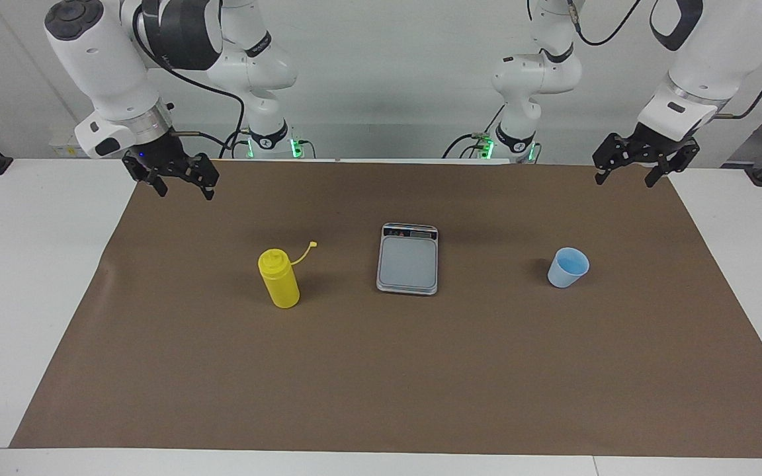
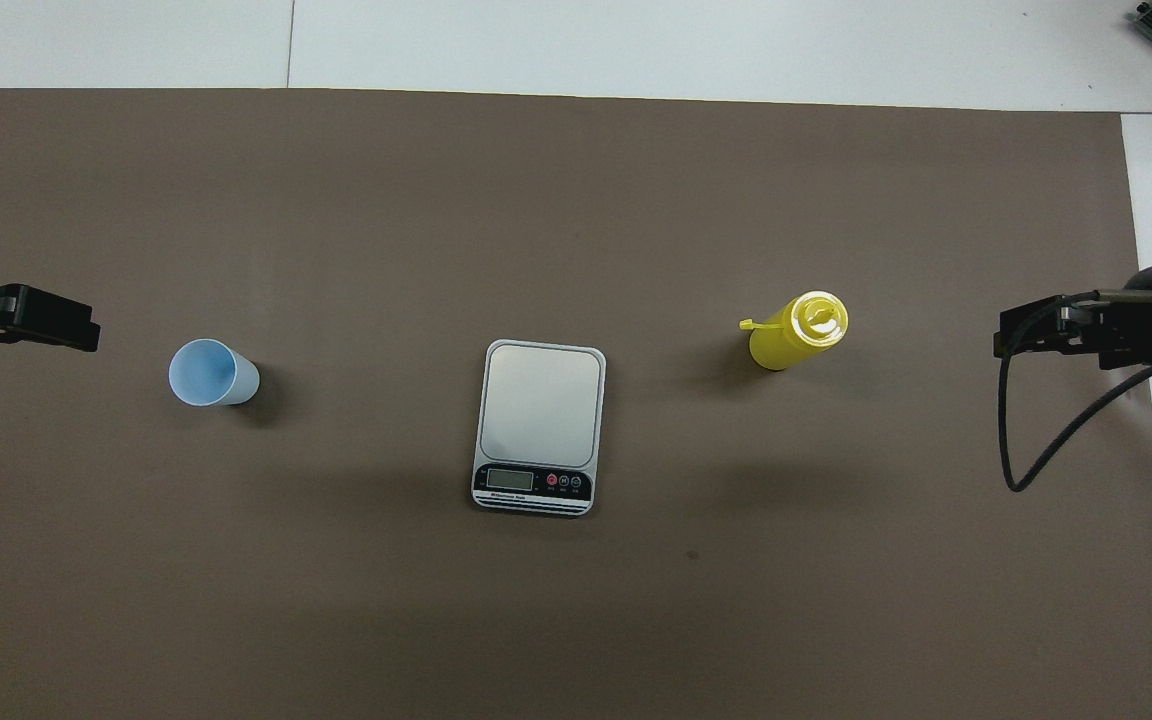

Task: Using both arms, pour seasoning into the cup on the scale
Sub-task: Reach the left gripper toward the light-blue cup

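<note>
Both hands, left hand (image 1: 627, 177) and right hand (image 1: 184, 192), wide open, empty, above table edges

White table (image 1: 37, 277) under brown sheet (image 1: 421, 370)
</note>
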`<action>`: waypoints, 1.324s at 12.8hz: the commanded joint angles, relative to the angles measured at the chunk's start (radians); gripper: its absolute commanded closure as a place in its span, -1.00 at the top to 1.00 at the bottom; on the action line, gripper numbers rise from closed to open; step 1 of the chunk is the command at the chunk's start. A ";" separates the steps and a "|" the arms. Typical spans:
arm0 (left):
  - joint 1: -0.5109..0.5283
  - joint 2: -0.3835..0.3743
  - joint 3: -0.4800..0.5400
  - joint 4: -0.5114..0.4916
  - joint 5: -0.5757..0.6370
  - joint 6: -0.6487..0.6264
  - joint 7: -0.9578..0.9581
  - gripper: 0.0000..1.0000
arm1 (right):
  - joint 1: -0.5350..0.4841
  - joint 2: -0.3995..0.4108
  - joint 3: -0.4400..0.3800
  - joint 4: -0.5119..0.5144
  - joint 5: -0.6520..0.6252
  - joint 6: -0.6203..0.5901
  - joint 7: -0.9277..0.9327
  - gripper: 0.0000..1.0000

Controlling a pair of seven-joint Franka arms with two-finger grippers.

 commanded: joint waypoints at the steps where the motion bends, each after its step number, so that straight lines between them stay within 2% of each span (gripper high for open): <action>1: 0.002 0.010 -0.001 0.013 -0.006 0.007 0.005 1.00 | -0.002 -0.026 0.004 -0.030 -0.010 0.012 0.009 1.00; 8: 0.008 -0.003 -0.001 -0.016 -0.006 0.030 -0.001 1.00 | -0.002 -0.026 0.005 -0.030 -0.010 0.010 0.007 1.00; 14: 0.002 -0.038 -0.003 -0.100 -0.007 0.091 -0.022 1.00 | -0.002 -0.026 0.005 -0.030 -0.010 0.010 0.007 1.00; 17: 0.011 -0.030 -0.001 -0.170 -0.007 0.186 -0.029 1.00 | -0.002 -0.026 0.003 -0.030 -0.010 0.010 0.007 1.00</action>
